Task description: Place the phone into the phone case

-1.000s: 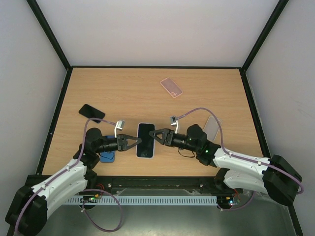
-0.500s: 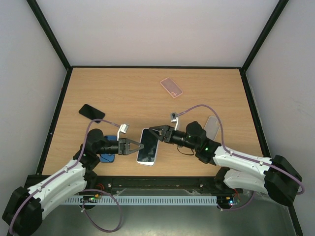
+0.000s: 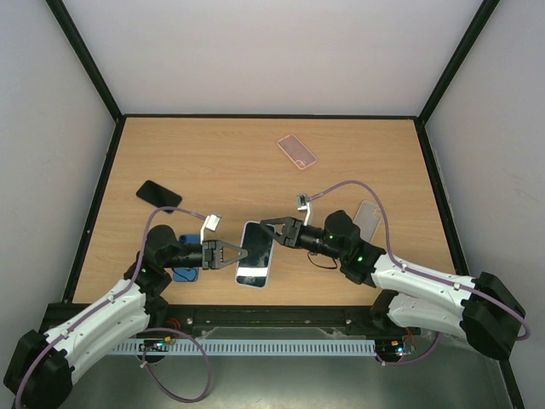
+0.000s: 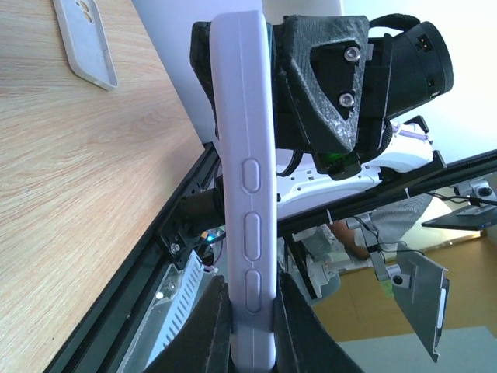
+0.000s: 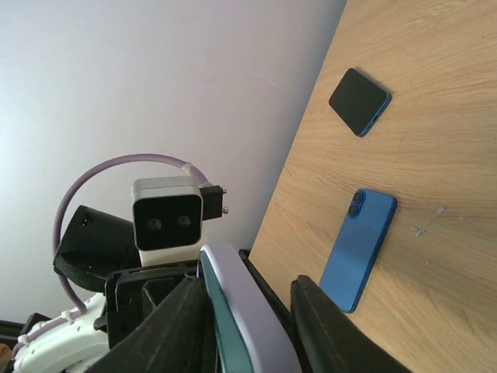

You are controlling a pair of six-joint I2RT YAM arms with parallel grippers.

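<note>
A pale lavender phone case [image 3: 255, 253] with a dark-screened phone in it hangs tilted above the table's front middle. My left gripper [image 3: 241, 254] is shut on its lower left edge; in the left wrist view both fingers press the case [image 4: 248, 194] at the gripper [image 4: 252, 326]. My right gripper [image 3: 271, 228] straddles the case's upper right edge. In the right wrist view the case [image 5: 245, 303] lies against one finger of the gripper [image 5: 256, 320], with a gap to the other, so it is open.
A blue phone [image 3: 186, 271] lies back up under my left arm, also in the right wrist view [image 5: 359, 247]. A black phone [image 3: 158, 194] lies at the left. A pink case [image 3: 296, 152] lies at the back. A pale case [image 3: 368, 220] lies at the right.
The cased phone lay flat between my shut left gripper and my open right gripper a second ago. My left gripper is still shut on it, and it is now lifted and tilted.
</note>
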